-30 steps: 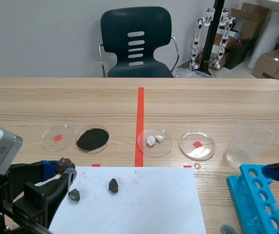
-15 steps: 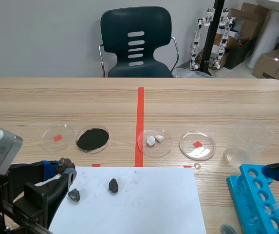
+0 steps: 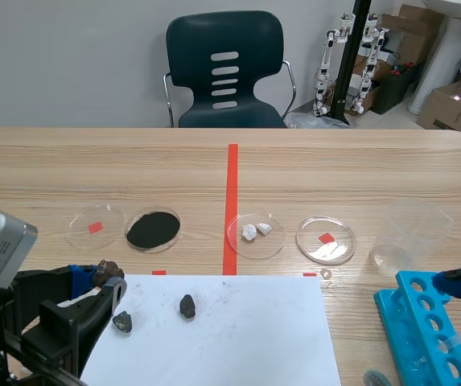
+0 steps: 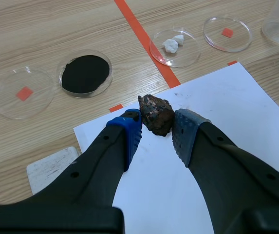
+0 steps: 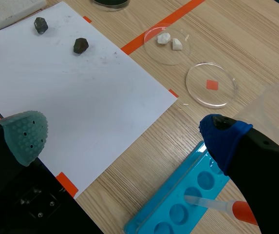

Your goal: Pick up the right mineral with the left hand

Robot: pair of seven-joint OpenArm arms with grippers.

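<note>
The left gripper [image 4: 157,125] is clamped on a rough, rusty brown-black mineral chunk [image 4: 156,114] at the far left corner of the white paper sheet [image 4: 227,112], on which lie a small grey-black stone [image 3: 122,322] and, to its right, a small dark brown stone [image 3: 187,305].

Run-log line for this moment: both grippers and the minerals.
left gripper: shut on brown mineral | right gripper: open, by blue rack | grey mineral, dark mineral: loose on white paper
</note>
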